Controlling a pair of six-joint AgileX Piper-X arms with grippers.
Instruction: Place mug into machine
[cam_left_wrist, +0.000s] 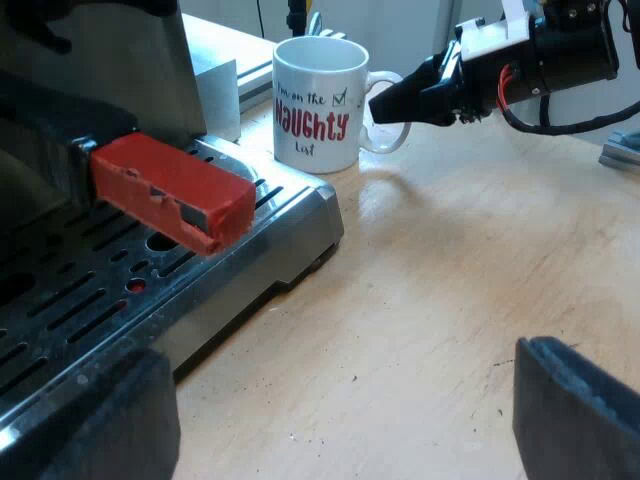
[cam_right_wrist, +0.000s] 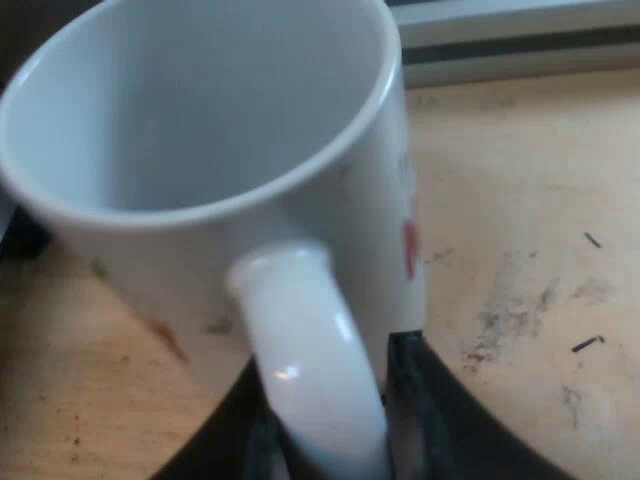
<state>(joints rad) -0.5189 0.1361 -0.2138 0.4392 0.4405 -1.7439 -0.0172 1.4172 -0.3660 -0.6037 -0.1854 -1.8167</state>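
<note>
A white mug (cam_left_wrist: 318, 100) with red "Naughty" lettering stands upright on the wooden table beside the espresso machine's drip tray (cam_left_wrist: 200, 270). My right gripper (cam_left_wrist: 395, 100) is at the mug's handle (cam_left_wrist: 385, 115). In the right wrist view the empty mug (cam_right_wrist: 200, 130) is very near, and its handle (cam_right_wrist: 310, 350) runs down between my right gripper's (cam_right_wrist: 330, 410) black fingers (cam_right_wrist: 415, 400), which press on both sides of it. My left gripper (cam_left_wrist: 340, 430) hangs open over the table by the tray, nothing between its fingers.
The red end of the holder's handle (cam_left_wrist: 170, 190) sticks out over the slotted metal drip tray. Bare wooden table (cam_left_wrist: 450, 280) stretches from the tray to the mug. A metal block (cam_left_wrist: 220, 95) stands against the machine's body near the mug.
</note>
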